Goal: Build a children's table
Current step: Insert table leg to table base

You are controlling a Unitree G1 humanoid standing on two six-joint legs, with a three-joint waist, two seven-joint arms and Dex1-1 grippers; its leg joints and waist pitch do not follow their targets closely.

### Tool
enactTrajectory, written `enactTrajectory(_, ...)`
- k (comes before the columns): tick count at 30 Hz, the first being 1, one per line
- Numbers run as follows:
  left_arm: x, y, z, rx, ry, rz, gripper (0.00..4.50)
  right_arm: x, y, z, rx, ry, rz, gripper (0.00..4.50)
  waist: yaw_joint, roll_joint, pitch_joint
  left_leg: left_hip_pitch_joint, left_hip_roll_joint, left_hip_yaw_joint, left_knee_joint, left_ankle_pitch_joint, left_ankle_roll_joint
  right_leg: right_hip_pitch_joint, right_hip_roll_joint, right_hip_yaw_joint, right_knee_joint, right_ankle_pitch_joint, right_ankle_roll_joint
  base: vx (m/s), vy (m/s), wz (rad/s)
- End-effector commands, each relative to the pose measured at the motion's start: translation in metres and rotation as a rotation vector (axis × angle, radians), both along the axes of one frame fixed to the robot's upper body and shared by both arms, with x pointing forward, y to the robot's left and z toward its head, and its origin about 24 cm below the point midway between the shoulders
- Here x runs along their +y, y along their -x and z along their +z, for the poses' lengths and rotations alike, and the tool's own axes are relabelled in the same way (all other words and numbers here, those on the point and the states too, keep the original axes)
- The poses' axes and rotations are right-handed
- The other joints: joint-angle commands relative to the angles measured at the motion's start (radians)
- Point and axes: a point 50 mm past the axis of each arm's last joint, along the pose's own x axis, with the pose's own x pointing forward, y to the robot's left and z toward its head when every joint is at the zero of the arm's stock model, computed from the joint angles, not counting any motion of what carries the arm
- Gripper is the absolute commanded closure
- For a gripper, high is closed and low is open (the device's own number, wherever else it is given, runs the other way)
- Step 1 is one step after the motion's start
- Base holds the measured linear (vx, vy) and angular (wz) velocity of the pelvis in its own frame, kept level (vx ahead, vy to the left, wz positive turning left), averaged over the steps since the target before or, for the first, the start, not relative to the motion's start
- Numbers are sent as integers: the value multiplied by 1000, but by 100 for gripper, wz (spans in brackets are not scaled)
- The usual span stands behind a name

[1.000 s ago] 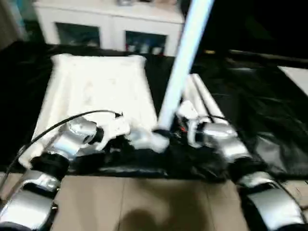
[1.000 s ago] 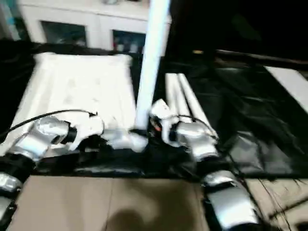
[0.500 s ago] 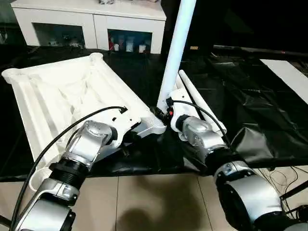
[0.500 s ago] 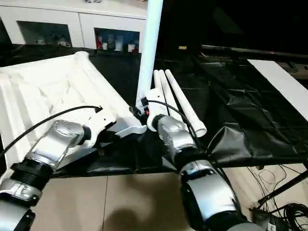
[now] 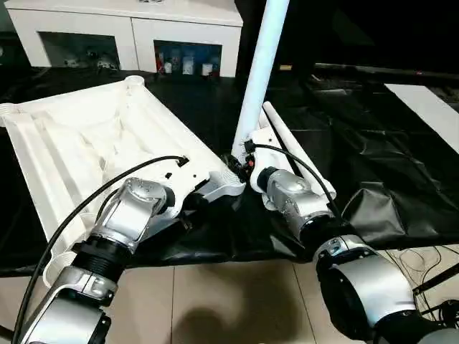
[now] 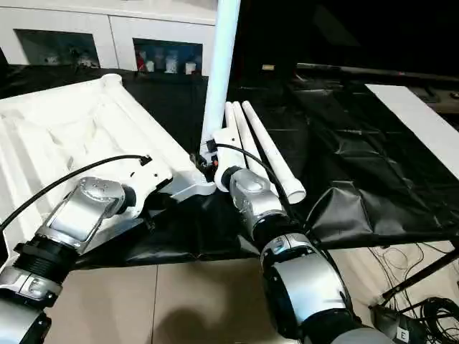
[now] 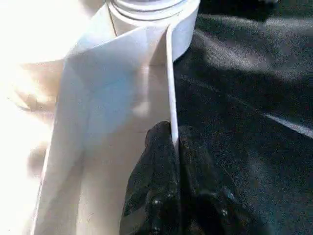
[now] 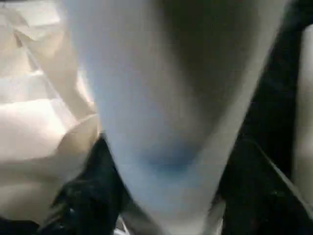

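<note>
**Inspector A:** Table top lies ribbed underside up on the black sheet, at the sheet's left half; round corner sockets face upward; one socket shows at the far corner, towards the white cabinet.

**Inspector B:** Noted; and the left gripper?

**Inspector A:** At the top's near right corner; its two black fingers are pressed together on a thin upright rib of the underside, just short of that corner's socket; nothing wider between them.

**Inspector B:** The right gripper?

**Inspector A:** Just beside the same corner; one leg stands nearly upright between its fingers, its lower end at the corner socket; whether it is seated in the socket, I cannot tell; the fingers sit on either side of the tube, spread to its width, gripping it.

**Inspector B:** Remaining legs?

**Inspector A:** Three legs lie side by side on the sheet, just right of the right forearm, running from far to near; they touch one another, apart from the top.
</note>
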Motion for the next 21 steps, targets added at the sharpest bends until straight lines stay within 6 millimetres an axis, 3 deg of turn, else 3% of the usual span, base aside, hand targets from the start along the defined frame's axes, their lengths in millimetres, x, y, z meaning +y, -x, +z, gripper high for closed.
enactTrajectory(1,-5,2,4,-37,-8,-91,450,-8,9,-22,114,11,5,149,4,24,-34,-1,35,-9,-77,-337,12,21,-77,57,-81,-258,-191,0,0,0)
enactTrajectory(3,-5,2,4,-47,-11,-106,450,-8,7,-18,98,4,19,144,7,30,-44,-7,35,-7,-72,-267,21,29,-77,57,-72,-189,-207,0,0,0)
enactTrajectory(4,-5,2,5,-55,-9,-130,450,-7,5,-13,80,-6,39,144,9,31,-45,-7,37,-2,-69,-230,27,26,-75,56,-69,-131,-224,0,0,0)
enactTrajectory(5,-4,3,5,-54,-7,-144,450,-7,3,-7,58,-24,61,130,11,24,-48,-11,34,3,-63,-186,35,33,-73,55,-59,-61,-245,0,0,0)
enactTrajectory(6,-3,3,6,-55,-2,-161,450,-7,1,-2,41,-36,82,116,16,25,-55,-16,32,3,-58,-118,52,44,-76,55,-46,22,-259,0,0,0)
enactTrajectory(8,0,5,6,-57,2,-197,450,-7,-2,13,-28,-63,173,101,19,32,-56,-15,30,7,-51,-43,82,45,-74,55,-37,126,-286,0,0,0)
enactTrajectory(12,5,3,5,-72,-3,-186,450,-11,0,22,-82,-72,267,77,21,28,-65,-15,29,7,-38,59,164,50,-71,52,-19,299,-316,0,0,0)
enactTrajectory(14,8,2,5,-83,26,-165,450,-21,2,29,-136,-56,304,77,25,26,-65,-12,32,9,-35,59,184,49,-74,52,-18,295,-323,0,0,0)
enactTrajectory(17,10,2,6,-105,22,-173,450,-30,2,33,-166,-41,274,77,29,25,-63,-15,34,8,-36,37,179,51,-75,52,-21,234,-314,0,0,0)
enactTrajectory(18,11,1,5,-113,7,-156,450,-32,3,34,-169,-45,267,77,30,22,-58,-15,33,8,-39,-9,150,51,-73,53,-28,147,-294,0,0,0)
enactTrajectory(21,14,-2,5,-135,2,-107,450,-43,6,38,-185,-35,221,77,33,23,-54,-14,32,8,-43,-76,100,50,-73,56,-38,37,-265,0,0,0)
